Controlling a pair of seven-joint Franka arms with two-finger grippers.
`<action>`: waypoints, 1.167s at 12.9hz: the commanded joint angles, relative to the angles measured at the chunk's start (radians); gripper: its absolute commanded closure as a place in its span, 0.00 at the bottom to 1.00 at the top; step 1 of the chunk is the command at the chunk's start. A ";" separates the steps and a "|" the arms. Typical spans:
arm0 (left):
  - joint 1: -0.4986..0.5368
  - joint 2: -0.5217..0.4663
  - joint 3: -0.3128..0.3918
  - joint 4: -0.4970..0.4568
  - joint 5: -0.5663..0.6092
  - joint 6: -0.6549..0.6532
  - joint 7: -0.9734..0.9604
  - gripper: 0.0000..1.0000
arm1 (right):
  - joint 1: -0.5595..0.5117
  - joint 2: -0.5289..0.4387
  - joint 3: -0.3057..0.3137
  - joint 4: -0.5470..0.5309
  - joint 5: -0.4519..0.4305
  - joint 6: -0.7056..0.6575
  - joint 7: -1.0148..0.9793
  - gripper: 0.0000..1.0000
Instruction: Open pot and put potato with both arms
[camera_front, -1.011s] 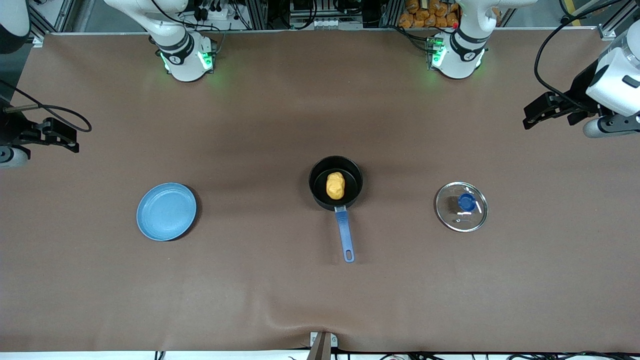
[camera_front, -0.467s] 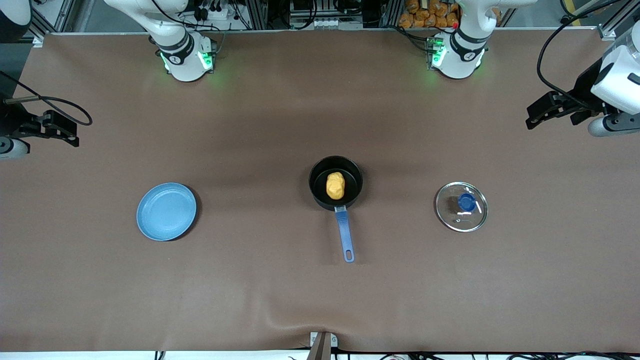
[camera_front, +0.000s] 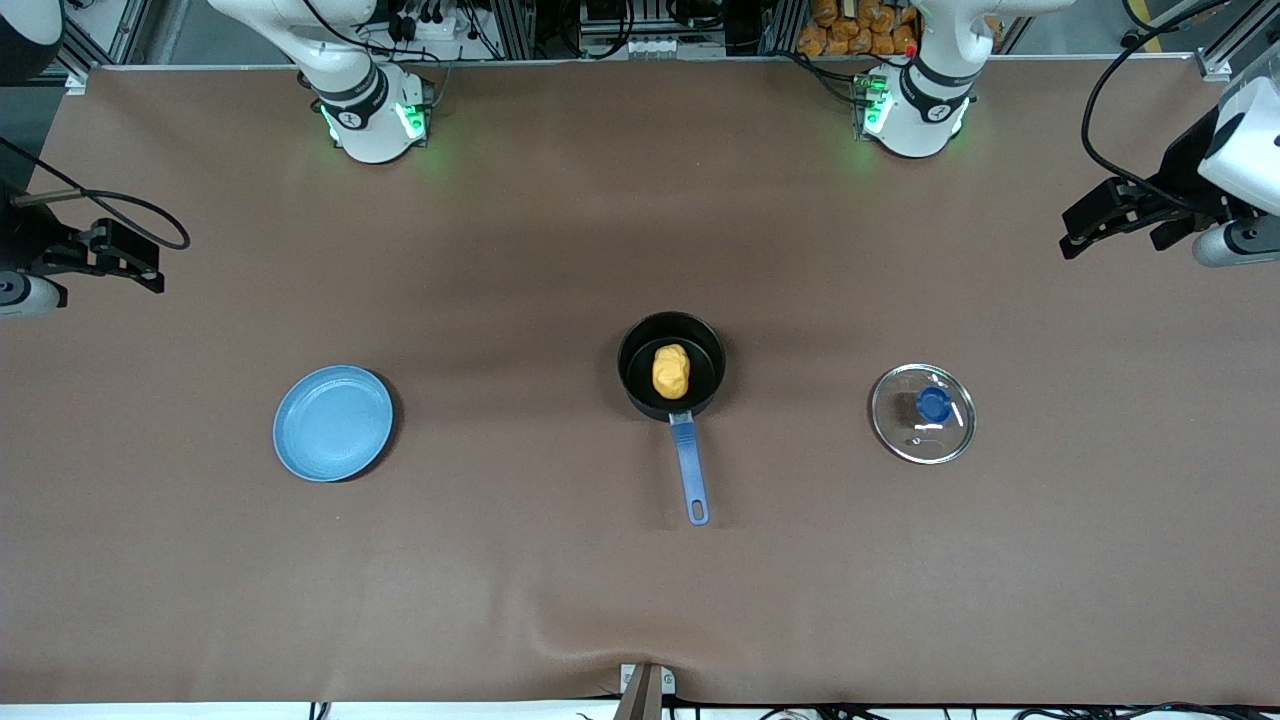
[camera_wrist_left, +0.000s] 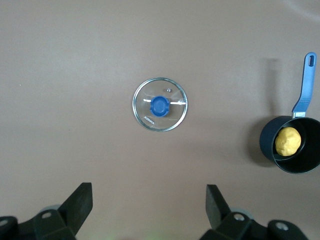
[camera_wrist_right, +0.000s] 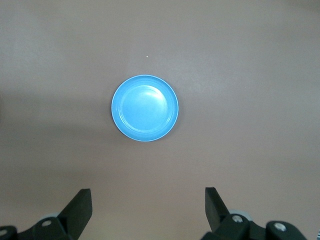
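Note:
The black pot (camera_front: 700, 352) with its long blue handle (camera_front: 689, 470) stands uncovered at the table's middle. The yellow-orange potato (camera_front: 671, 371) lies inside it. The glass lid (camera_front: 923, 413) with its blue knob lies flat on the table toward the left arm's end. My left gripper (camera_front: 1075, 232) is open and empty, high over the table's edge at that end; its wrist view shows the lid (camera_wrist_left: 160, 104), the pot (camera_wrist_left: 267, 145) and the potato (camera_wrist_left: 287, 141) below. My right gripper (camera_front: 150, 270) is open and empty, high over the right arm's end of the table.
A flat light-blue plate (camera_front: 333, 422) lies empty toward the right arm's end, and also shows in the right wrist view (camera_wrist_right: 145, 107). The brown mat has a wrinkle at the edge nearest the front camera (camera_front: 640, 640). The arm bases (camera_front: 370, 120) stand along the table's back edge.
Both grippers have barely moved, staying open. The pot, potato, lid and plate have not moved.

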 joint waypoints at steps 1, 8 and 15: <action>0.005 0.009 -0.004 0.022 0.020 -0.003 0.015 0.00 | -0.015 -0.023 0.003 0.006 0.019 -0.034 0.003 0.00; 0.003 0.011 -0.006 0.017 0.019 -0.009 0.012 0.00 | -0.066 -0.020 0.002 0.066 0.098 -0.018 0.002 0.00; 0.005 0.008 -0.003 0.020 0.019 -0.023 0.012 0.00 | -0.074 -0.017 0.002 0.065 0.103 0.032 -0.005 0.00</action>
